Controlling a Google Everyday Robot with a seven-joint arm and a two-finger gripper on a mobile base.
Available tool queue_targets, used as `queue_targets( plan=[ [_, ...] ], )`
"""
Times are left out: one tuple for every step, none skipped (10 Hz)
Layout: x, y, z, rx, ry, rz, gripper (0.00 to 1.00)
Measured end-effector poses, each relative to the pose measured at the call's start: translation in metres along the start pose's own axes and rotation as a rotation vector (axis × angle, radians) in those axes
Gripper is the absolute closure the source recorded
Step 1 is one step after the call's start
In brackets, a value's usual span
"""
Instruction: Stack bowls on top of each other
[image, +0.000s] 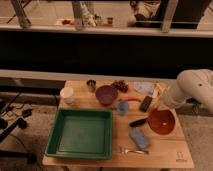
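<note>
Because the gripper (161, 108) clamps its rim, the orange-red bowl (161, 122) hangs tilted by the right edge, likely destined for the purple bowl (106, 94) near the back edge

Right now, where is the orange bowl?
In the camera view, the orange bowl is tilted at the table's right side, just below the gripper, right of the dark utensil.

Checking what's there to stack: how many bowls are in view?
2. A dull purple round plastic bowl sits centre-back on the wooden table; an orange-red round plastic bowl is tilted at the gripper, right side.
</note>
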Motion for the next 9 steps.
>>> queue_targets(
  plan=[
    [-0.010, -0.006, 0.001, 0.003, -0.005, -0.015, 1.00],
    [-0.025, -0.015, 0.002, 0.006, -0.014, -0.036, 1.00],
    [-0.031, -0.019, 0.002, 0.007, -0.017, -0.045, 1.00],
    [-0.036, -0.023, 0.003, 0.008, -0.021, -0.054, 1.00],
    [-0.040, -0.025, 0.003, 0.005, -0.027, -0.064, 1.00],
    [-0.044, -0.026, 0.005, -0.002, -0.032, -0.071, 1.00],
    [-0.044, -0.026, 0.005, -0.001, -0.032, -0.072, 1.00],
    [-0.042, -0.025, 0.005, -0.001, -0.031, -0.069, 1.00],
    [-0.042, -0.025, 0.005, -0.001, -0.031, -0.069, 1.00]
  ],
)
